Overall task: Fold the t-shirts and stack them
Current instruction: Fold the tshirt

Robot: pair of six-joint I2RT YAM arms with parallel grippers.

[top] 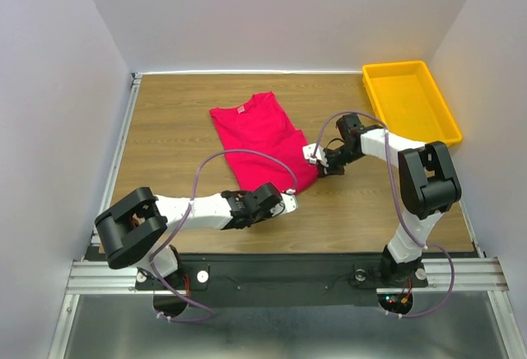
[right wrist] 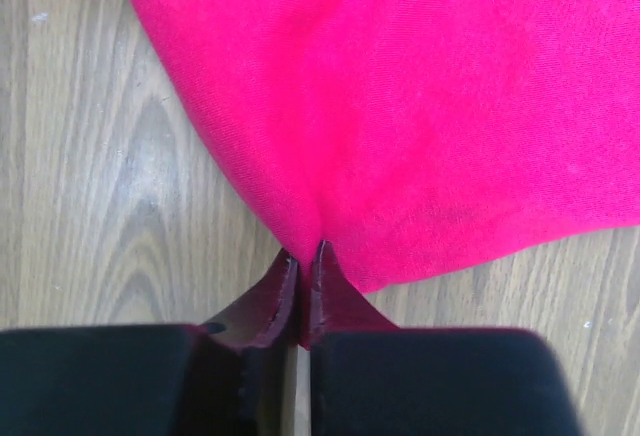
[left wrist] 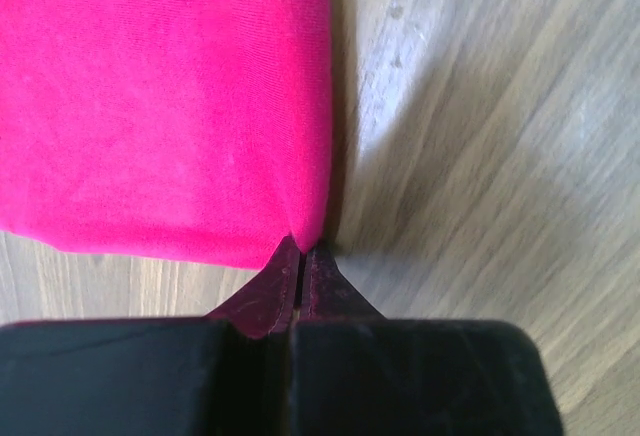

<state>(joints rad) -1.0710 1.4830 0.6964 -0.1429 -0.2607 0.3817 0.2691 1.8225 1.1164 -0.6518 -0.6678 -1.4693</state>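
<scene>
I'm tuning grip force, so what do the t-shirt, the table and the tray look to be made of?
The t-shirt looks like a soft knit fabric, likely cotton, matte; a fine knit texture shows in the wrist views. The table is wood-look, probably laminate: regular grain with a faint sheen. The tray seems to be moulded plastic, smooth and evenly yellow.

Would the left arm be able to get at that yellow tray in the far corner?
Probably not: the yellow tray sits far right, past the right arm, and the left gripper is shut on the red t-shirt.
</scene>
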